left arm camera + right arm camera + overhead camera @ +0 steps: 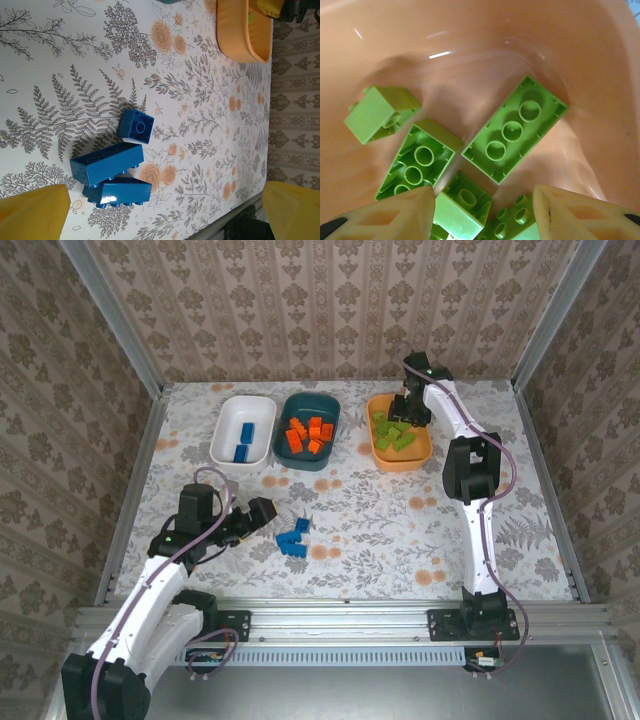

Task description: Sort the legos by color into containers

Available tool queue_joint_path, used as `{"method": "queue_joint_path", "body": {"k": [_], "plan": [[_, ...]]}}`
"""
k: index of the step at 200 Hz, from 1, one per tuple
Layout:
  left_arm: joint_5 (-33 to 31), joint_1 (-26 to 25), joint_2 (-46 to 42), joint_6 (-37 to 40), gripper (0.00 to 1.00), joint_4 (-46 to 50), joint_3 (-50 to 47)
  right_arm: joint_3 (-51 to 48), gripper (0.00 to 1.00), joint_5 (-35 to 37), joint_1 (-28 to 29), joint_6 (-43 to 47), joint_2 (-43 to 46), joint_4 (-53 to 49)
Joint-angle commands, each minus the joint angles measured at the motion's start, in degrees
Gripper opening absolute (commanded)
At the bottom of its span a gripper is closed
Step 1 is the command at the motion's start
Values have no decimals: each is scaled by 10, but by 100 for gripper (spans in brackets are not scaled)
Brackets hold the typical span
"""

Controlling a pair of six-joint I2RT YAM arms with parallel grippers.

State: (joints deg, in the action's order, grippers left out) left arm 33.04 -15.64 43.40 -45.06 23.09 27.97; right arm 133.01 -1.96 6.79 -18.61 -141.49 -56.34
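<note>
Three blue legos (106, 165) lie in a close cluster on the flowered table, also seen from above (293, 540). My left gripper (165, 217) hovers just beside them with its yellow fingers (32, 215) spread wide and nothing between them; from above it sits left of the cluster (272, 512). My right gripper (482, 215) is low inside the orange container (470, 50), jaws apart over several light green legos (515, 127). A small green lego (462, 205) lies between the fingers, close to the left one and clear of the right one.
At the back stand the white container (228, 425) with blue legos (243, 437), the teal container (305, 462) with orange legos (308, 435), and the orange container (400, 466) with green legos (393, 433). Patterned walls enclose the table; a metal rail runs along its near edge.
</note>
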Motion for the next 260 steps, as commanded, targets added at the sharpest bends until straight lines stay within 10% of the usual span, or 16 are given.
{"method": "queue_joint_path", "body": {"k": [1,117,196,260], "plan": [[10,4,-2,-6,100,-13,-5,-20,57,-12,1,-7,60,1],[-40,-1,18,2,100,46,24,-422,70,-138,148,-7,404,122],[-115,2,5,-61,100,103,15,-585,74,-147,396,-26,412,187],[-117,14,1,-78,100,98,1,-562,75,-144,485,-32,358,183]]}}
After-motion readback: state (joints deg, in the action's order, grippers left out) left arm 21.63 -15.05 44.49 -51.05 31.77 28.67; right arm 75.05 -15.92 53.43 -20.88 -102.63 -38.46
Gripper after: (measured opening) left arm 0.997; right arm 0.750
